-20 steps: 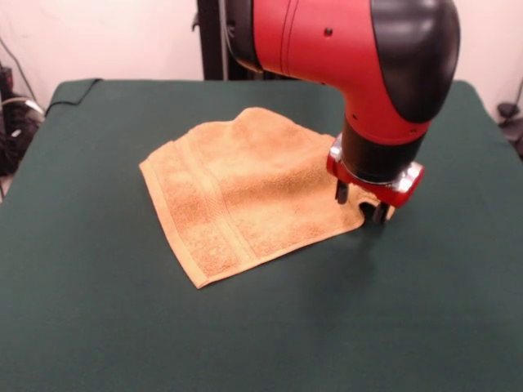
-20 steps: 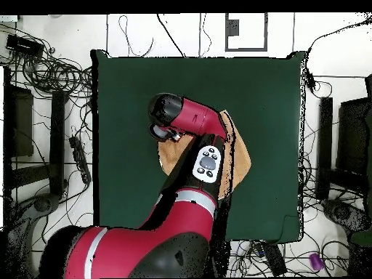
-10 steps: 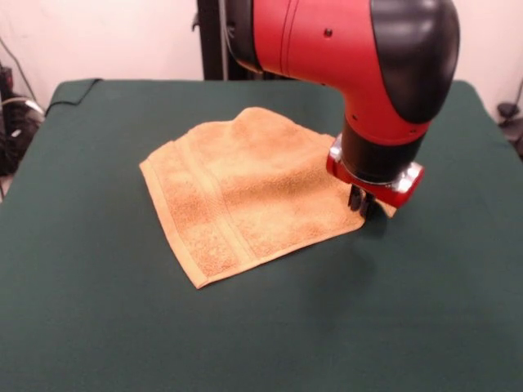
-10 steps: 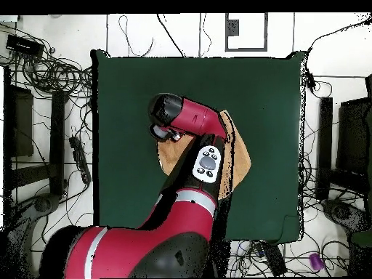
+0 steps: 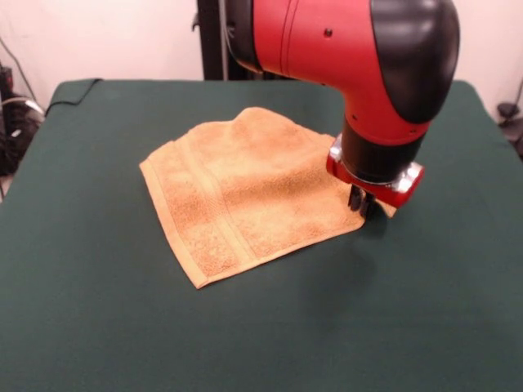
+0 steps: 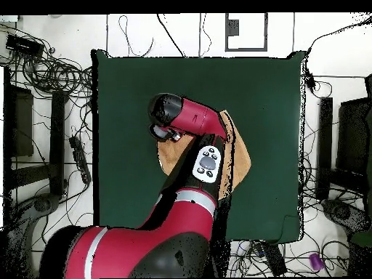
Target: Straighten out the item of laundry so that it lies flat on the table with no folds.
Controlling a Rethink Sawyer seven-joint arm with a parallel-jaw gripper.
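Terry towel: orange-tan, spread on the green table, far edge humped.
Gripper: fingers pinched together on the towel's right corner.

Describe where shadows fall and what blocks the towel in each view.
Front view: soft shadow on the table under the gripper; the towel is evenly lit, without glare. Overhead view: the arm covers most of the towel.
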